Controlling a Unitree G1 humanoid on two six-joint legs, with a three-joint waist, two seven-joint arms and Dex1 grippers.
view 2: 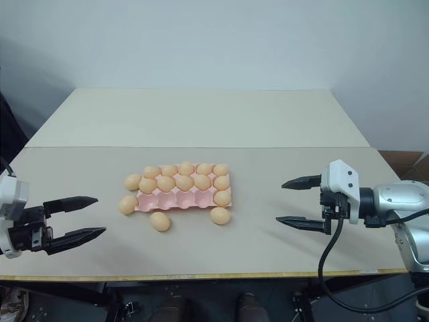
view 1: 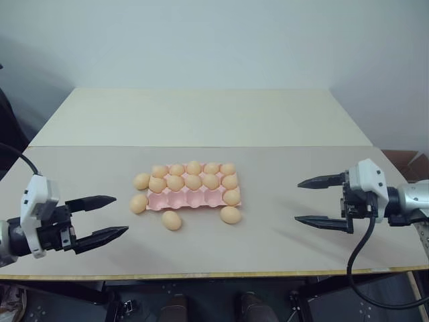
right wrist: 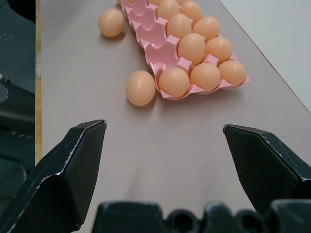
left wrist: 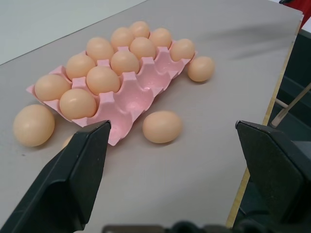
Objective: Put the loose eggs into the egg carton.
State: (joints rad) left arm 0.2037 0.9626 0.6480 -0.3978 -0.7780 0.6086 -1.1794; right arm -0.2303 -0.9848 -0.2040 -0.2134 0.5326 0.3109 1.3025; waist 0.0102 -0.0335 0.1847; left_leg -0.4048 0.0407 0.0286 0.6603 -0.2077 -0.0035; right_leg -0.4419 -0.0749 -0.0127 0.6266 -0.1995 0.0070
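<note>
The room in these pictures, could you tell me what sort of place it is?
Probably a lab or test setup: a bare table against a blank white wall, with only a pink egg carton and loose eggs.

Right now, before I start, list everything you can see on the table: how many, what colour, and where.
egg carton: one, pink, centre of the near table.
eggs in the carton: eleven, orange-tan, filling the back and middle rows, plus one in the front row's right end cup; four front cups empty.
loose eggs: four, orange-tan, on the table; two left of the carton, one in front of it, one off its front right corner.
near table: one, beige.
far table: one, paler cream, behind it.
left hand: black fingers, open, left of the carton.
right hand: black fingers, open, right of the carton.
</note>
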